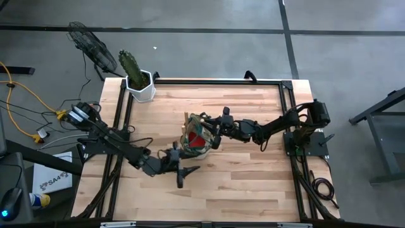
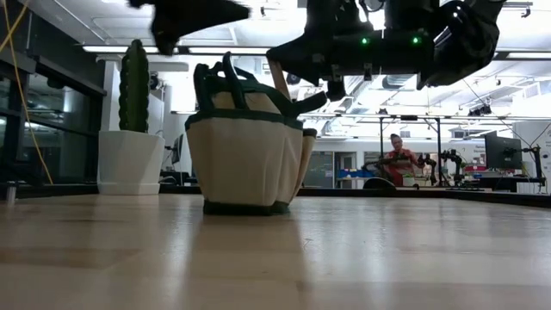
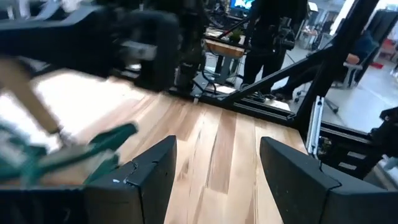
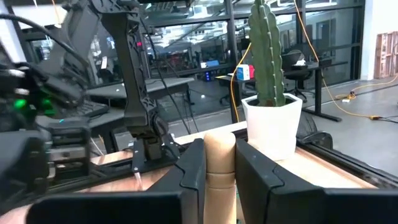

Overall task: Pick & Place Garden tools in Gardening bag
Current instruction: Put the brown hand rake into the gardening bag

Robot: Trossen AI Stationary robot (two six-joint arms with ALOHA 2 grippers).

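Note:
The tan gardening bag [image 1: 195,138] with dark green trim stands upright on its base mid-table and also shows in the low view [image 2: 245,159]. A red piece [image 1: 198,140] lies inside it. My right gripper [image 1: 212,133] is over the bag's right rim, shut on a tool's wooden handle [image 4: 219,163]. The tool's working end is hidden. Another wooden handle [image 1: 186,119] sticks out of the bag's far side. My left gripper [image 1: 185,172] is open and empty just near of the bag, and in its wrist view [image 3: 214,180] it is above bare table. My right gripper pinches the wooden handle near its rounded free end [image 4: 219,149] between its two fingers [image 4: 189,171]. The handle stands upright between them, its rounded end up. The fingers come from the table's right side. What lies below the fingers is hidden.
A cactus in a white hexagonal pot [image 1: 140,83] stands at the table's far left corner and also shows in the right wrist view [image 4: 271,121]. Black rails [image 1: 120,114] run along the table's left, right and far sides. Bare wood lies near and right of the bag.

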